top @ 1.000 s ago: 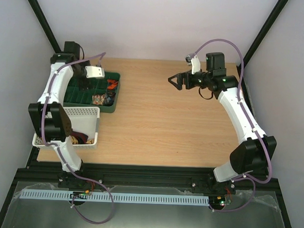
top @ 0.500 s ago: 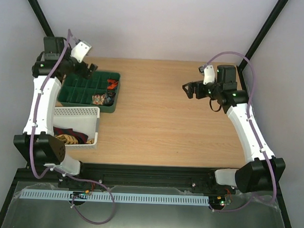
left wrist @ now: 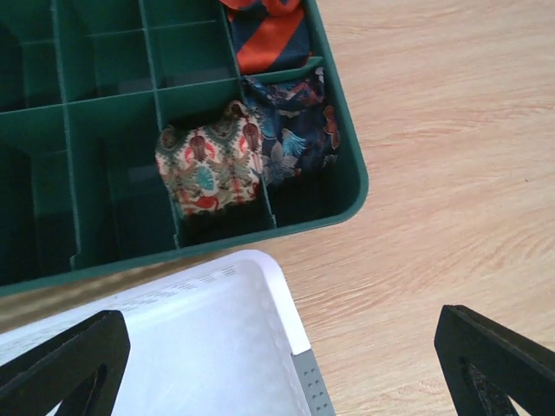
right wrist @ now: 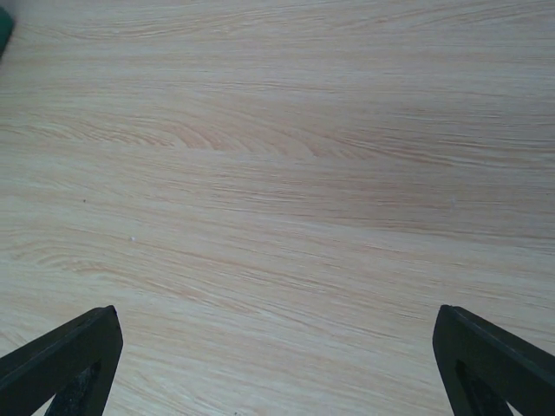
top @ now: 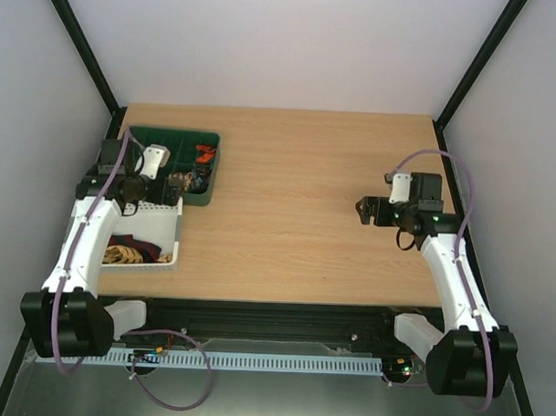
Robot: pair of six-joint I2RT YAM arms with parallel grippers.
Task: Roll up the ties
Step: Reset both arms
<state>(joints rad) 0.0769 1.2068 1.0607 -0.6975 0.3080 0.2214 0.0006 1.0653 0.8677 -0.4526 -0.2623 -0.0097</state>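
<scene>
Three rolled ties sit in the green compartment tray (left wrist: pixel 349 196): an orange-red striped one (left wrist: pixel 267 36), a cream and red patterned one (left wrist: pixel 211 165) and a dark floral one (left wrist: pixel 295 130). In the top view they show as the orange-red coil (top: pixel 204 152) and the patterned coils (top: pixel 182 179). A gold-patterned tie (top: pixel 122 254) and a maroon tie (top: pixel 141 245) lie in the white basket (top: pixel 172 205). My left gripper (top: pixel 155 190) (left wrist: pixel 277 381) is open and empty above the basket's far corner. My right gripper (top: pixel 362 209) (right wrist: pixel 277 381) is open and empty over bare wood.
The white basket (left wrist: pixel 286 321) stands right against the tray's near side at the table's left. The wooden table (top: pixel 297 199) runs between the two arms. Black frame posts stand at the back corners, and purple cables loop over both arms.
Both arms have drawn back toward the near edge. My left gripper moved from the tray's far side to over the basket's far corner. My right gripper moved right and nearer. Both stayed open.
</scene>
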